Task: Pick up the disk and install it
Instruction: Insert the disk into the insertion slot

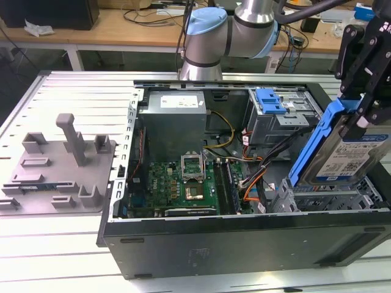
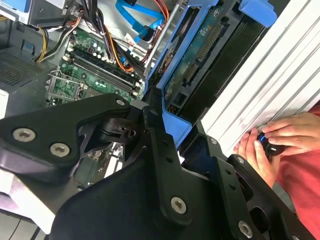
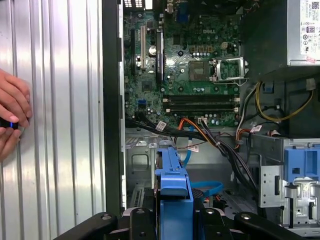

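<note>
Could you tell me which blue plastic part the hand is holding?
The carrier framing the disk, tilted over the cage; the ribbed blue latch sits untouched.

Robotics lab or workshop. Open computer case (image 1: 244, 247) with bare motherboard (image 1: 183, 180) lies on a slotted aluminium desk (image 1: 73, 91), right under the fingers (image 1: 371, 91). Robot arm (image 1: 211, 36) stands beyond the case. Grey printed fixture plate (image 1: 61, 174) sits on the desk, well apart from the fingers, across the case. Wooden workbench (image 1: 116, 30) with cables is farther back. Person's hands (image 2: 287, 131) rest on the desk near the fingers, holding a small black device.
</note>
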